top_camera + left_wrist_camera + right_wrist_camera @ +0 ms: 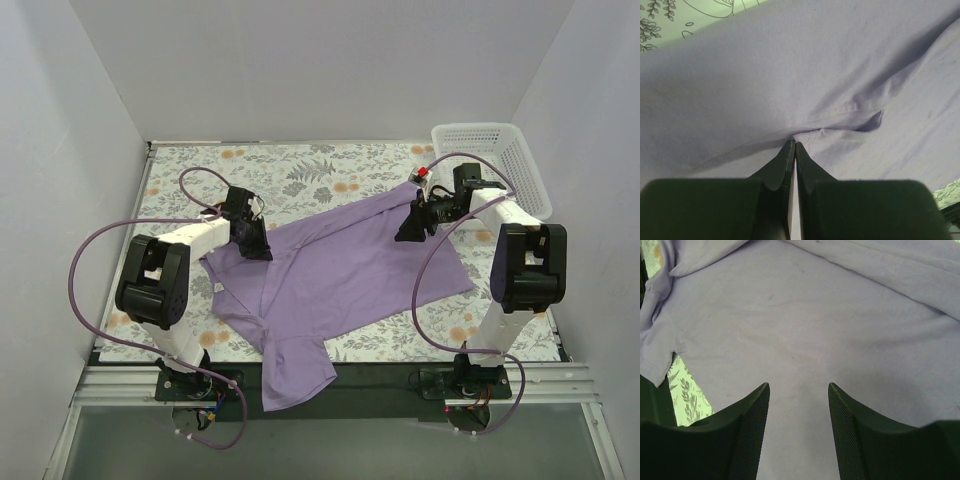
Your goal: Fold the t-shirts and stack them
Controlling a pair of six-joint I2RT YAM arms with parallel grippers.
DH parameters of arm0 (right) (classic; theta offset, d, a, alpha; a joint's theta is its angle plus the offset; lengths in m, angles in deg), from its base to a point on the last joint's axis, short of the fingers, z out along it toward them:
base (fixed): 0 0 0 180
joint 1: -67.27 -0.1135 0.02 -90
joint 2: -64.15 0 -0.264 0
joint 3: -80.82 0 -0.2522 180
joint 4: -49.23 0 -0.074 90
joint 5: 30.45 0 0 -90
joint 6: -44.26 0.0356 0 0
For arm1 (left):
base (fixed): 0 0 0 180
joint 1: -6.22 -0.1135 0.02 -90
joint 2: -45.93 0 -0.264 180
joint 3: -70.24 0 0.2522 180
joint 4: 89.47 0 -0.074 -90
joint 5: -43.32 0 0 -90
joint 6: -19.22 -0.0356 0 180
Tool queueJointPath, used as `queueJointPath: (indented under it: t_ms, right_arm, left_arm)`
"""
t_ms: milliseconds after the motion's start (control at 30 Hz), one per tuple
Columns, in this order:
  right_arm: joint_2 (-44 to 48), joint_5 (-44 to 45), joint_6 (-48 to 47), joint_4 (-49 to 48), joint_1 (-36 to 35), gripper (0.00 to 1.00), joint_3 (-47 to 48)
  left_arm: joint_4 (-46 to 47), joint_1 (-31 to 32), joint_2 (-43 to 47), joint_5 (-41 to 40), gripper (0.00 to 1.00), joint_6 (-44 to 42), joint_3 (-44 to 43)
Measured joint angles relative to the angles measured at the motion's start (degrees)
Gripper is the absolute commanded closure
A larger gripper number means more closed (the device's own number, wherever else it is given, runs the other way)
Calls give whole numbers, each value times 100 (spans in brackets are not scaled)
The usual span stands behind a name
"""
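Barely begun: t-shirt (340, 275) lies unfolded on the counter (300, 165); left claw (794, 145), nine o'clock, pinches its cloth; right claw (799, 387), two o'clock, parted, empty; folding, stacking remain

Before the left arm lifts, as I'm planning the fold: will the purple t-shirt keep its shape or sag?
Probably floppy: the t-shirt puckers into soft creases where the left gripper pinches it. It will likely sag and trail from that single pinch, since its wrinkled cloth drapes limply over the near edge of the table.
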State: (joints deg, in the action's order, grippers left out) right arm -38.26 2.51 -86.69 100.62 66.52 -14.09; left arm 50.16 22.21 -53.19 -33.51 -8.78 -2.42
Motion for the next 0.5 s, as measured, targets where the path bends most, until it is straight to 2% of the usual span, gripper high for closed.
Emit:
queueJointPath:
  t_ms: [233,500]
  right_arm:
    - [0,-20,-2,0,146,43,0]
    - [0,-22,-24,0,302,43,0]
  left_arm:
    - [-20,0,138,245,100,-28,7]
    - [20,2,872,1062,100,-46,424]
